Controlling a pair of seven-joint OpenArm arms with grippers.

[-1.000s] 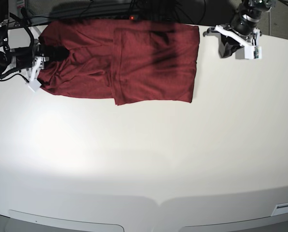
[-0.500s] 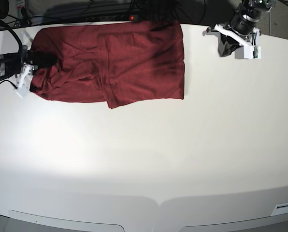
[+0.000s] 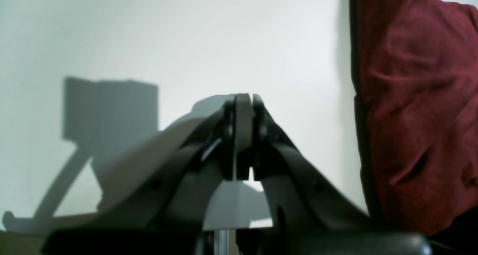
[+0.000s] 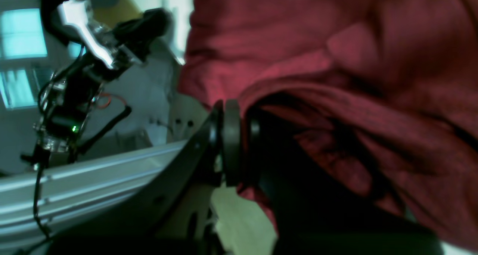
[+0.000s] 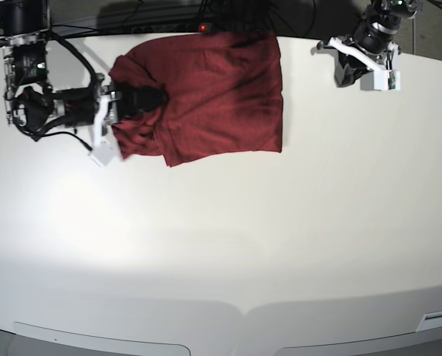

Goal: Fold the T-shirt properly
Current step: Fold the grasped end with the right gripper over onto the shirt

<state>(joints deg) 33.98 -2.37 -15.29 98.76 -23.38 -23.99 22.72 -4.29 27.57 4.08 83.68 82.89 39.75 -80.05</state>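
Your T-shirt [image 5: 213,93] lies at the far edge of the table [image 5: 228,245], left of centre, with its left portion bunched up and lifted. The right gripper [image 4: 239,143] is pinched closed on that bunched edge; in its wrist view, cloth sits between the jaws and more hangs loosely below. The left gripper [image 3: 242,135] hovers over the bare table at the far right, jaws pressed together on nothing, just clear of the shirt's right edge.

Watch that grip: you cannot tell how many layers it holds. If it has only the top one, the lower layer may drag and the fold will come out crooked. The fabric looks thin and soft, so a fast sweep could let it slip free. With nothing pinning the right side, the whole shirt may slide rather than fold.
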